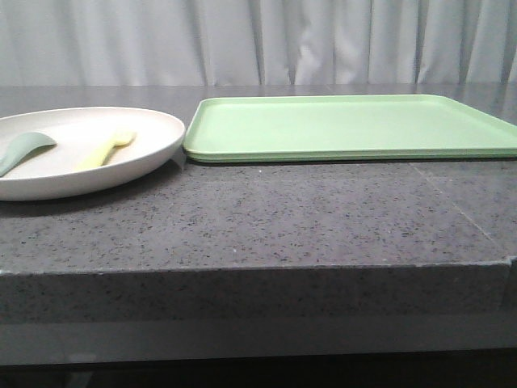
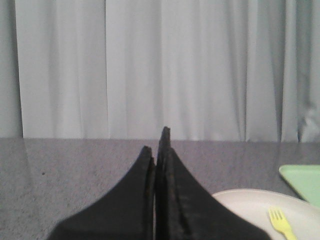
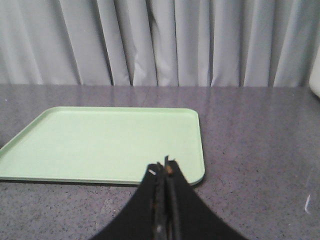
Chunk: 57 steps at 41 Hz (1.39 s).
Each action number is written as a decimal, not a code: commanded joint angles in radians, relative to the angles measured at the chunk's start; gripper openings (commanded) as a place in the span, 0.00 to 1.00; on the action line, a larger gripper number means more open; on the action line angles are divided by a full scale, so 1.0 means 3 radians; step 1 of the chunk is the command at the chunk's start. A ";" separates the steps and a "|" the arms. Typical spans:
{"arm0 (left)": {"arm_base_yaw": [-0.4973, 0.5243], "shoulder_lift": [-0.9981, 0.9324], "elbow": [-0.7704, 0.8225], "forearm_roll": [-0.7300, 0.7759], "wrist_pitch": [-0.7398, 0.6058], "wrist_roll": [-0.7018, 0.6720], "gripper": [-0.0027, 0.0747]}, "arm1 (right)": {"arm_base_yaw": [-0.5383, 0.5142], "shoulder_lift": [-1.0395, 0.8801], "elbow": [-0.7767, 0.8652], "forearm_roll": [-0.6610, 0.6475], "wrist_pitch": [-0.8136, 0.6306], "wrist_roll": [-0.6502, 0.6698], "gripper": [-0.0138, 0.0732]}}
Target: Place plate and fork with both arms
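Resting: the plate (image 1: 153, 133), cream and round with a raised rim, lies at the left edge of the front view on the speckled grey table (image 1: 266, 218), cut off by the frame's left border.
Fork: the pale-yellow fork (image 1: 107, 149) lies inside the plate, right of its centre in the front view, tines pointing toward the upper right; it shows again at the lower right corner of the left wrist view.
Spoon: a grey-green spoon (image 1: 23, 149) lies in the same plate, left of the fork and apart from it, its handle running off the left edge of the frame.
Tray: a flat light-green tray (image 1: 355, 125) fills the centre and right of the front view, its near left corner just beside the plate's rim; whether the two touch cannot be told.
Left end effector: the left end effector (image 2: 159, 142) shows at the bottom centre of its wrist view, its dark fingers pressed together with nothing between them, above bare table with the plate at the lower right.
Right end effector: the right end effector (image 3: 165, 167) sits at the bottom centre of its wrist view, fingers likewise closed and empty, its tips over the tray's near edge.
Backdrop: a pale pleated curtain (image 1: 258, 40) spans the top of every view.
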 commanded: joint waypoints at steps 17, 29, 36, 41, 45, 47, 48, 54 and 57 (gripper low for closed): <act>0.0007 0.0850 -0.0515 0.0051 0.0028 0.0000 0.04 | -0.0017 0.1121 -0.0597 0.0000 -0.0214 -0.0016 0.07; 0.0007 0.0850 -0.0509 0.0036 0.0024 0.0000 0.82 | -0.0017 0.1121 -0.0594 0.0000 -0.0213 -0.0016 0.75; 0.0007 0.0858 -0.0509 0.0036 0.0032 0.0000 0.87 | -0.0017 0.1121 -0.0594 0.0000 -0.0213 -0.0016 0.85; 0.0007 0.0877 -0.0509 -0.0024 -0.0072 -0.0006 0.85 | -0.0017 0.1121 -0.0594 0.0000 -0.0213 -0.0016 0.85; 0.0007 0.0961 -0.0543 -0.0133 -0.0060 -0.0006 0.83 | -0.0017 0.1121 -0.0594 0.0000 -0.0215 -0.0016 0.85; 0.0007 0.1084 -0.0582 -0.0133 -0.0051 -0.0006 0.83 | -0.0017 0.1121 -0.0594 0.0000 -0.0223 -0.0016 0.85; 0.0007 0.1145 -0.0607 -0.0133 -0.0030 -0.0006 0.83 | -0.0017 0.1121 -0.0594 0.0000 -0.0227 -0.0016 0.85; 0.0007 0.1693 -0.0973 -0.0133 0.0217 -0.0006 0.83 | -0.0017 0.1121 -0.0594 0.0000 -0.0240 -0.0016 0.85; 0.0007 0.1982 -0.1215 -0.0149 0.0432 -0.0006 0.83 | -0.0017 0.1121 -0.0594 0.0000 -0.0240 -0.0016 0.85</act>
